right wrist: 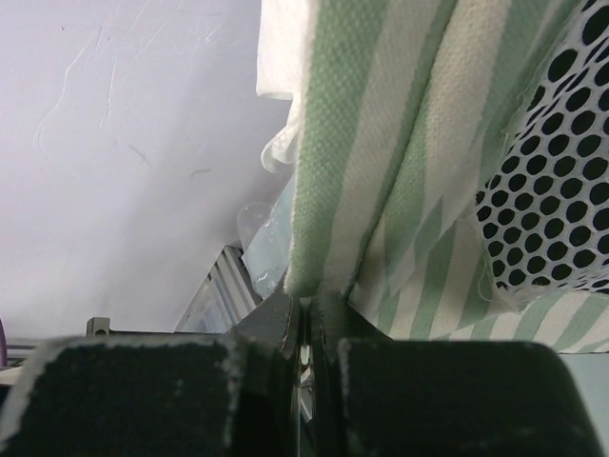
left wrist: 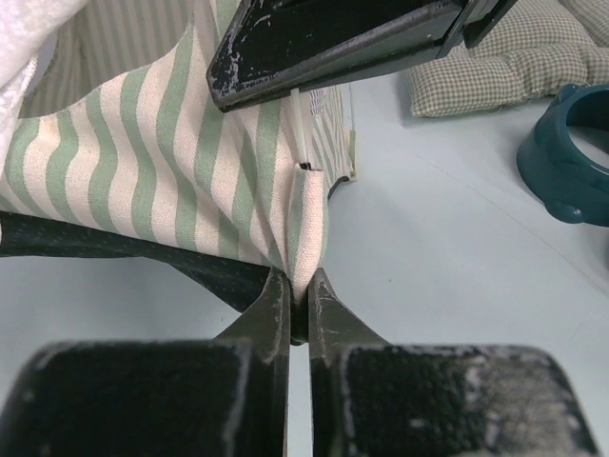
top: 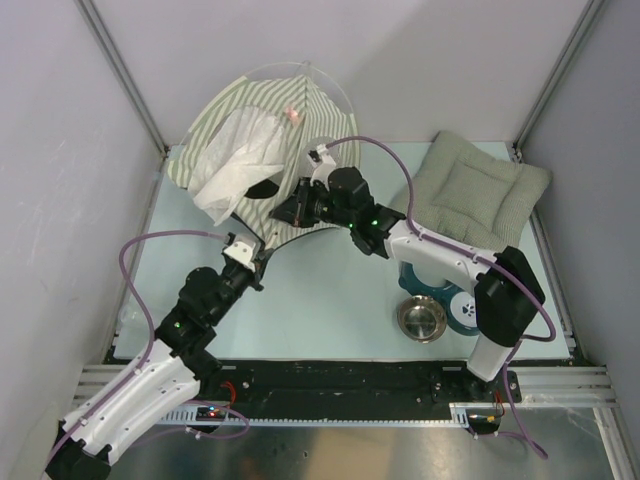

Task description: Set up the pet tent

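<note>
A striped tent (top: 255, 120) for a pet sits at the far left of a pale blue surface (top: 330, 300), between grey walls. Its fabric has olive-green and white stripes. It is not fully raised: the cloth lies in a loose, rounded heap, and a thin clear hoop (top: 325, 80) arcs over its far side. A sheer white flap (top: 235, 165) is crumpled across the front of it, and a small pink mark (top: 292, 115) shows near the top.

Two robot arms reach in from the near edge. The left claw (left wrist: 298, 290) is pressed together on a folded seam at the tent's near edge, with the striped cloth pinched between its tips. A thin white rod (left wrist: 300, 124) stands up from a sleeve in that seam. The right claw (right wrist: 309, 309) comes in from the right and is also pinching the tent, its tips closed on a thick striped hem. Just beside that hem is a panel of dark mesh (right wrist: 561, 171) with round holes. The two claws hold the cloth near each other.

At the far right, well apart from the tent, lies a grey-green quilted cushion (top: 480, 185). Nearer, under the right arm, is a teal stand (top: 440, 285) with a steel bowl (top: 421, 318) just beside it.
</note>
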You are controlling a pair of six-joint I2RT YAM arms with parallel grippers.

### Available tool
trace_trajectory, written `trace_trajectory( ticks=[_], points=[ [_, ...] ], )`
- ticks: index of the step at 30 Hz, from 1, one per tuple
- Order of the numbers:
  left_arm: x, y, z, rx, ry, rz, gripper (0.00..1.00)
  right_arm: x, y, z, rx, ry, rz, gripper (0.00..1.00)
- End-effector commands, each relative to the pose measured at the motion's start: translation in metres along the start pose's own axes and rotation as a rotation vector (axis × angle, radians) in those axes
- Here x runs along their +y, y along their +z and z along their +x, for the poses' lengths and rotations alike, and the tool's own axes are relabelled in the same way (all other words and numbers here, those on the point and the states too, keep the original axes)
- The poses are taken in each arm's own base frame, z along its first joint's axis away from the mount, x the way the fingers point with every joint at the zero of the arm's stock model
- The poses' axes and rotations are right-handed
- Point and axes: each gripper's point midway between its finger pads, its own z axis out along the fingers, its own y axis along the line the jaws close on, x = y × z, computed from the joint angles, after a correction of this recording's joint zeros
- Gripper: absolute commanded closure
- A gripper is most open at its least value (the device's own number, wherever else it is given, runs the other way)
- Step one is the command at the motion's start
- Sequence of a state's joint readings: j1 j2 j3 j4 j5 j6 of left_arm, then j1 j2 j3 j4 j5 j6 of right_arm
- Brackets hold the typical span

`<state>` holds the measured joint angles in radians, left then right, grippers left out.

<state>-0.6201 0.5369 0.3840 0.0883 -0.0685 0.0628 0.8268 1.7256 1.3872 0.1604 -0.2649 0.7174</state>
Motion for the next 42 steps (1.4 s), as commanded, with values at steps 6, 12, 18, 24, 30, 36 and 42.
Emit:
trace_trajectory(
  ticks=[6,12,18,24,30,36,42],
  points=[
    [-0.012,-0.005,-0.016,-0.021,-0.051,0.050,1.00,0.000,0.003,-0.011,-0.090,-0.057,0.045,1.00],
    [-0.011,-0.006,-0.017,-0.022,-0.055,0.047,1.00,0.006,0.004,-0.008,-0.088,-0.062,0.040,1.00],
    [-0.012,-0.006,-0.017,-0.019,-0.055,0.054,1.00,0.005,0.004,-0.011,-0.100,-0.058,0.046,1.00],
    [-0.013,-0.004,-0.017,-0.014,-0.055,0.055,1.00,0.004,0.004,-0.006,-0.087,-0.067,0.062,1.00],
    [-0.014,-0.004,-0.019,-0.013,-0.090,0.056,1.00,-0.003,0.005,0.005,-0.071,-0.119,0.100,1.00],
    [-0.015,-0.002,-0.018,0.008,-0.146,0.047,1.00,-0.005,0.004,0.007,-0.075,-0.167,0.097,1.00],
    [-0.011,0.001,-0.019,0.016,-0.191,0.014,1.00,0.006,-0.009,0.016,-0.030,-0.175,0.068,0.99]
  ],
)
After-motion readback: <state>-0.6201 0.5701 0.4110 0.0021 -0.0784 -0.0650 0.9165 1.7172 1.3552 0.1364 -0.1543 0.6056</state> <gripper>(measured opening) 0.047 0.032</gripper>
